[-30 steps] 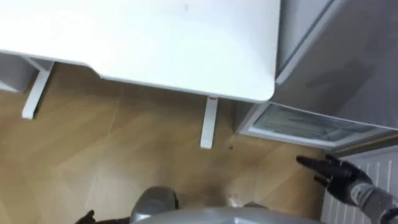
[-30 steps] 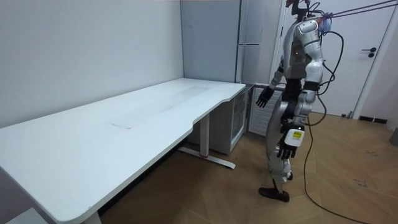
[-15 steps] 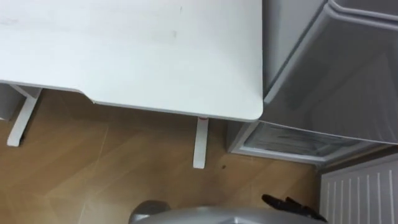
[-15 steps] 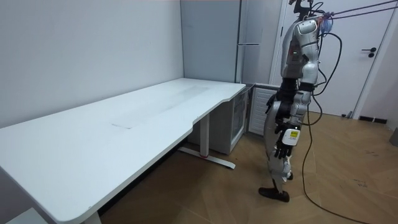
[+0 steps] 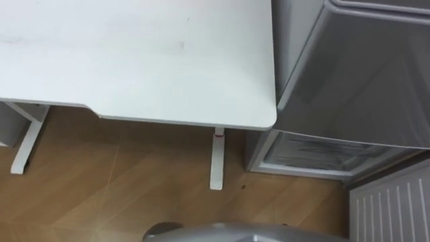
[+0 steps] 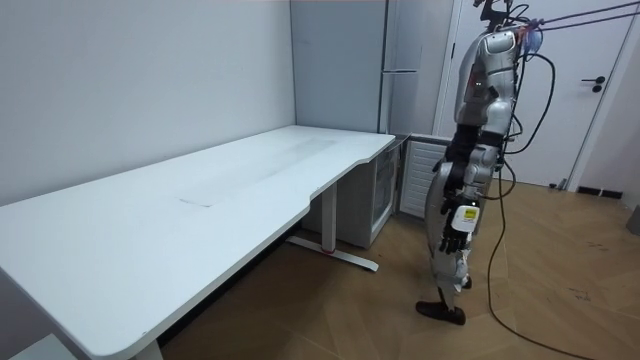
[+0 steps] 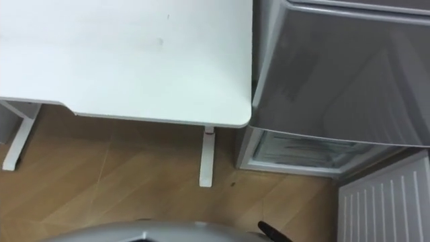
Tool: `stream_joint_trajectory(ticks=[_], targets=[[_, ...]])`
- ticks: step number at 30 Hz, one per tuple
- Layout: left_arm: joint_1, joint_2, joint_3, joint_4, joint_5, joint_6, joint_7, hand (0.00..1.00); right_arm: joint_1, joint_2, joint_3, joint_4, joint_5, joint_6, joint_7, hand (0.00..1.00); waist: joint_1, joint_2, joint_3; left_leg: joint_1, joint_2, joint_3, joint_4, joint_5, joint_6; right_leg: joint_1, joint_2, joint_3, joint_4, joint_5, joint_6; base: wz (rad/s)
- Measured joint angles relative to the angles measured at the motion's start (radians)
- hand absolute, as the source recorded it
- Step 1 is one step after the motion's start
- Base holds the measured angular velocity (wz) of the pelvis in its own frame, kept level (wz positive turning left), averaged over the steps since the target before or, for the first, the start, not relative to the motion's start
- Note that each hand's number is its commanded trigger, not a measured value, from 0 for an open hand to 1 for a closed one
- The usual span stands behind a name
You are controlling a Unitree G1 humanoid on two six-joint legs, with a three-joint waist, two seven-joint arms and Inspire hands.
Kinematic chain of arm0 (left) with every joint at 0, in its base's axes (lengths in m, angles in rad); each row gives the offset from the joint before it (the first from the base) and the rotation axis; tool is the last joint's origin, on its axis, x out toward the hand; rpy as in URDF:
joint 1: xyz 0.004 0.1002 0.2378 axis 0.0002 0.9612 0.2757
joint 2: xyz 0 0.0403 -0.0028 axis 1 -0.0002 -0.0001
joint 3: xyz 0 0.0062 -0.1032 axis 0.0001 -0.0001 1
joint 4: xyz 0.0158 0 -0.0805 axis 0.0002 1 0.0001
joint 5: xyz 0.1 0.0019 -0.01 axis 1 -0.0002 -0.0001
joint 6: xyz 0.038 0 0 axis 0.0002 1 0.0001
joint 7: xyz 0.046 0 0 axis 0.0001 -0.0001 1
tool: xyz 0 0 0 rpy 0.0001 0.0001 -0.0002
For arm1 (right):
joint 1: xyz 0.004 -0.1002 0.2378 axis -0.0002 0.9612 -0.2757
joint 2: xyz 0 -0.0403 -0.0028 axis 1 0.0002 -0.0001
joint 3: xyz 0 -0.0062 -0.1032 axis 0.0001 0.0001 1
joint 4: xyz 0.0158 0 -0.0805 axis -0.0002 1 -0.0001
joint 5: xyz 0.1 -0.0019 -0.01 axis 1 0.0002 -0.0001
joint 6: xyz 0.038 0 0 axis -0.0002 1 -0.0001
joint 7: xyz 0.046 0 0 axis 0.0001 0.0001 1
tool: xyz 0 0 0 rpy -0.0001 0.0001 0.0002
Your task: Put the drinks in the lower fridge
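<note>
At the white desk's (image 5: 134, 54) end, facing the fridge

The open lower fridge (image 5: 322, 153) is seen near the floor just beside the desk's corner, at the bottom of the tall grey fridge (image 5: 363, 74). The left hand (image 6: 453, 236) is hung slack and empty near the desk. The right hand's state cannot be told.

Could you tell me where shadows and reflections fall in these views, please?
Left eye view: the white desk top is evenly lit and throws a dark band onto the wooden floor; the grey fridge door carries dark reflections. Room view: shadow under the desk.
</note>
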Motion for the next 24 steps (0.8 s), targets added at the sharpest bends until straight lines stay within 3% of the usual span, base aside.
stream_joint_trajectory(ticks=[5,13,18,20,21,24], targets=[[-0.035,-0.001,0.008,0.001,0.043,-0.002,0.005,0.0,0.0,0.003,-0.019,-0.007,-0.016,0.0,-0.01,0.0,-0.007,-0.002,0.0004,0.016,0.002,0.018,-0.02,0.0,0.0,0.002,0.005,0.035,-0.001,0.001,-0.001,-0.14],[-0.077,0.005,0.003,-0.05,0.361,-0.006,0.027,0.0,-0.029,0.0,-0.031,-0.028,-0.039,-0.002,-0.041,0.0,-0.029,-0.005,0.0009,0.042,0.003,0.039,-0.035,0.0,0.0,0.003,0.011,0.083,-0.003,0.002,-0.003,-0.07],[-0.109,0.01,0.003,-0.05,0.45,-0.012,0.013,0.0,-0.063,-0.018,-0.041,-0.08,-0.099,-0.011,-0.042,0.0,-0.051,-0.008,0.0006,0.048,0.004,0.064,-0.041,0.0,0.0,-0.008,0.013,0.113,0.0,0.003,-0.003,-0.16],[-0.112,0.013,0.006,-0.051,0.469,-0.02,0.002,0.0,-0.068,-0.024,-0.093,-0.121,-0.128,-0.013,-0.05,0.0,-0.063,-0.013,0.0,0.047,0.004,0.067,-0.042,0.0,0.0,-0.012,0.013,0.118,0.0,0.003,-0.003,-0.04],[-0.112,0.016,0.008,-0.051,0.486,-0.021,-0.004,0.0,-0.081,-0.04,-0.123,-0.138,-0.16,-0.013,-0.062,0.0,-0.08,-0.021,-0.0039,0.047,0.004,0.068,-0.043,0.0,0.0,-0.012,0.013,0.121,-0.001,0.004,-0.003,-0.11],[-0.11,0.029,0.015,-0.061,0.533,-0.028,-0.023,0.0,-0.104,-0.114,-0.181,-0.204,-0.23,-0.023,-0.092,0.0,-0.101,-0.023,-0.0014,0.059,0.004,0.085,-0.051,0.001,0.0,-0.014,0.014,0.138,0.0,0.005,-0.002,-0.14]])
